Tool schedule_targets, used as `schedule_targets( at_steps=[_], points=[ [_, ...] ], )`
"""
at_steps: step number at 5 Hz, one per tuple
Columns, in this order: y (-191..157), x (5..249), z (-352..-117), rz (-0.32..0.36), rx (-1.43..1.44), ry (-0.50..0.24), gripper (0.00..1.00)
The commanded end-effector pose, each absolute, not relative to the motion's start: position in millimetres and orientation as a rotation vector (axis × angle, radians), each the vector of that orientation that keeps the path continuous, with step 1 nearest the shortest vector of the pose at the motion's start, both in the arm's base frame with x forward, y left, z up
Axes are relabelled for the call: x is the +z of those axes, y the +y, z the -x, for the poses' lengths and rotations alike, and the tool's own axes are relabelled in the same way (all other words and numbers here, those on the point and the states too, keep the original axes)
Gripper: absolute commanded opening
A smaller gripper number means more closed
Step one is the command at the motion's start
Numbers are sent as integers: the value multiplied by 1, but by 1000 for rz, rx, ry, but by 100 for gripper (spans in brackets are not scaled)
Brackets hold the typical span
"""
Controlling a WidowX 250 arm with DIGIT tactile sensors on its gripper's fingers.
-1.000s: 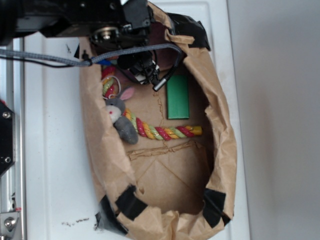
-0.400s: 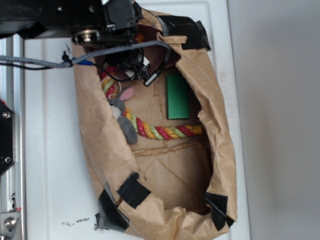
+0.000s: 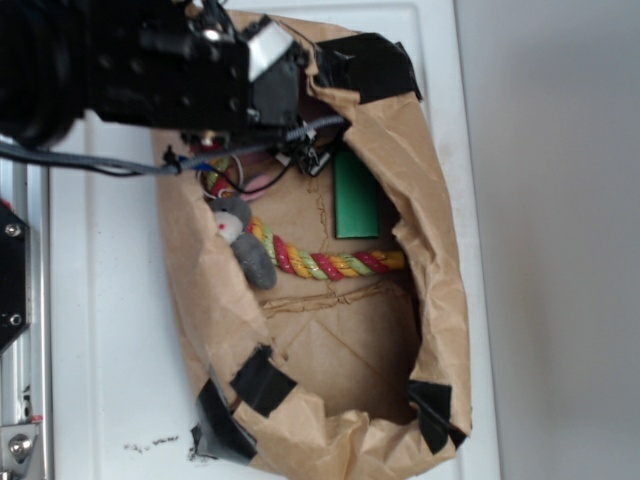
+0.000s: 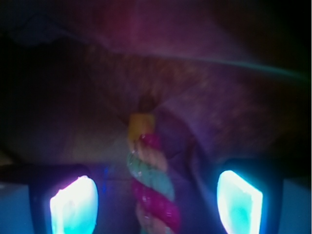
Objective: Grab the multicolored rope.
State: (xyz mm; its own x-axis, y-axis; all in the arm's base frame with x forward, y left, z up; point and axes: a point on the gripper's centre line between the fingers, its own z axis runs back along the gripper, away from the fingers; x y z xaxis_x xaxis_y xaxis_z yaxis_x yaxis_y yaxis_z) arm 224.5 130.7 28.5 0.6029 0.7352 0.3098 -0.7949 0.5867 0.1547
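A: Brown crumpled paper bag lying open on the white worktop, black tape patches on its rim. Inside: the multicolored rope, a thick twisted cord of red, yellow and light-green strands, running across the bag floor with its yellow tip toward the right wall.

B: Anything on it?

A: Grey plush donkey with a pink ear sits over the rope's left stretch, touching it, hiding where the cord bends up toward the bag's top-left. Flat green rectangular block just above the straight stretch, apart from it.

B: Hand?

A: Black robot arm covers the bag's upper-left mouth; loose cables hang under it and block the view of the rope's upper part. Exterior view doesn't show the fingers clearly. Wrist view is dark and tinted: the hand is spread wide, one glowing pad at left and the other at right, rope running up between them, touching neither. Nothing gripped.

B: Ring?

A: Too blurred to tell. Rope's yellow end points away from the camera, bag paper behind it.
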Motion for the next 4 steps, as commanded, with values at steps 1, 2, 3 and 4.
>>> schedule_targets(
  at_steps=[1,2,3,4],
  points=[
    [126,23,-236,-276,939,-245,100],
    [120,21,-245,-254,937,-228,100],
    [120,18,-250,-246,945,-215,100],
    [120,21,-249,-226,938,-212,0]
  ],
)
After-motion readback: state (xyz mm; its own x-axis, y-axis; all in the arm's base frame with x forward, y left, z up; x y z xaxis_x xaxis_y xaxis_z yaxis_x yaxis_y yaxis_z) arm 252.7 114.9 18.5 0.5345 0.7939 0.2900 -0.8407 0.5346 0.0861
